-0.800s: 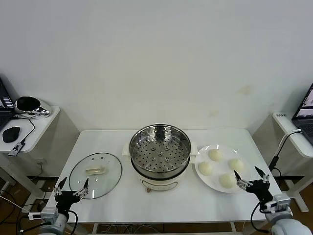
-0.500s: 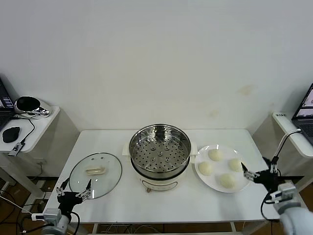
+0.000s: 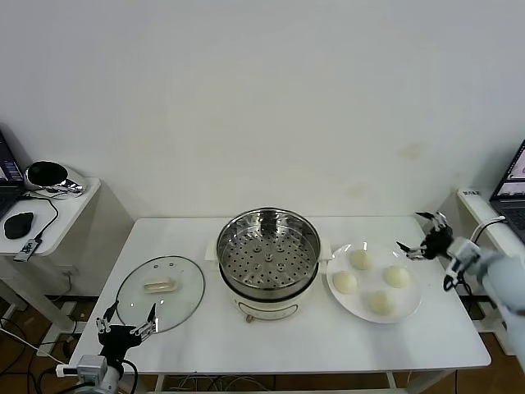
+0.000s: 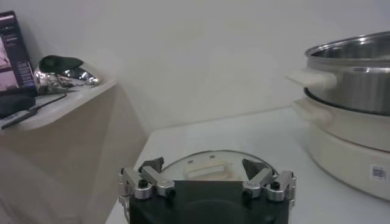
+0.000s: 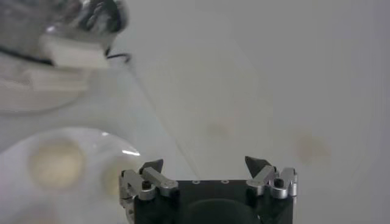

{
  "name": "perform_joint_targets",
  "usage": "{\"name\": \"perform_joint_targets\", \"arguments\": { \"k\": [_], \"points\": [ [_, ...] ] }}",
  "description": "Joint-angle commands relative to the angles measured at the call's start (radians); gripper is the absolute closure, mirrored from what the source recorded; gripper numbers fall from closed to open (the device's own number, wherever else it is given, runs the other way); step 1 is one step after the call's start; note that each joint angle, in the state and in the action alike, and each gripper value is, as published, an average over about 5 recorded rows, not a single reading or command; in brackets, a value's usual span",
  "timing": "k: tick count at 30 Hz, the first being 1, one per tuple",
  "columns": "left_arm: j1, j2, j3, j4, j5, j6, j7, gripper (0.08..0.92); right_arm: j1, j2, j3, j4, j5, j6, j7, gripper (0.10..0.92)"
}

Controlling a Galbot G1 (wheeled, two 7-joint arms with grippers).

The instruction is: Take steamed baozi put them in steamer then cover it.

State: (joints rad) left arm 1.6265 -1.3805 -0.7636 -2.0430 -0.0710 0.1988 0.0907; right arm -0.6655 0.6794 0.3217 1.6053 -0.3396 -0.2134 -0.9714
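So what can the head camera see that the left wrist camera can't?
Only the head view shows the four baozi on the white plate, the holes in the steamer's tray, and the right claw, open, up by the table's right edge. Only the left wrist view shows the steamer's side handle up close. Both show the steamer, the glass cover lying flat on the table, and the left claw, open, near the cover.

Right claw (image 3: 422, 233) risen, now beyond plate (image 3: 410, 305); left claw (image 3: 127, 321) barely moved.
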Motion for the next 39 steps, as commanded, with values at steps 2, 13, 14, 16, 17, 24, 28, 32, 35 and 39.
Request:
{"name": "perform_joint_targets", "arguments": {
  "k": [2, 13, 14, 16, 17, 24, 28, 32, 35, 39],
  "points": [
    [0.033, -0.034, -0.001, -0.089, 0.018, 0.002, -0.001, 0.177, 0.527, 0.007, -0.578, -0.295, -0.212, 0.091, -0.326, 0.203],
    [0.047, -0.039, -0.005, -0.085, 0.023, 0.001, -0.004, 0.177, 0.546, 0.189, -0.631, -0.487, -0.299, 0.164, -0.308, 0.203],
    [0.045, -0.040, -0.004, -0.082, 0.024, 0.001, -0.004, 0.177, 0.541, 0.197, -0.627, -0.500, -0.302, 0.167, -0.309, 0.203],
    [0.043, -0.041, -0.002, -0.079, 0.025, 0.001, -0.004, 0.177, 0.530, 0.215, -0.617, -0.523, -0.308, 0.169, -0.309, 0.203],
    [0.043, -0.041, -0.002, -0.077, 0.025, 0.001, -0.004, 0.177, 0.526, 0.223, -0.610, -0.533, -0.311, 0.171, -0.309, 0.203],
    [0.038, -0.038, -0.002, -0.058, 0.024, -0.001, -0.008, 0.177, 0.511, 0.285, -0.569, -0.643, -0.332, 0.196, -0.244, 0.203],
    [0.038, -0.043, 0.003, -0.052, 0.025, -0.002, -0.009, 0.177, 0.500, 0.312, -0.549, -0.701, -0.345, 0.214, -0.218, 0.203],
    [0.038, -0.044, 0.004, -0.048, 0.026, -0.003, -0.009, 0.177, 0.488, 0.335, -0.538, -0.730, -0.345, 0.225, -0.193, 0.203],
    [0.040, -0.044, 0.003, -0.047, 0.027, -0.003, -0.009, 0.177, 0.485, 0.353, -0.536, -0.752, -0.346, 0.228, -0.165, 0.203],
    [0.043, -0.046, 0.002, -0.045, 0.027, -0.004, -0.011, 0.177, 0.488, 0.372, -0.540, -0.779, -0.353, 0.221, -0.135, 0.203]
  ]
}}
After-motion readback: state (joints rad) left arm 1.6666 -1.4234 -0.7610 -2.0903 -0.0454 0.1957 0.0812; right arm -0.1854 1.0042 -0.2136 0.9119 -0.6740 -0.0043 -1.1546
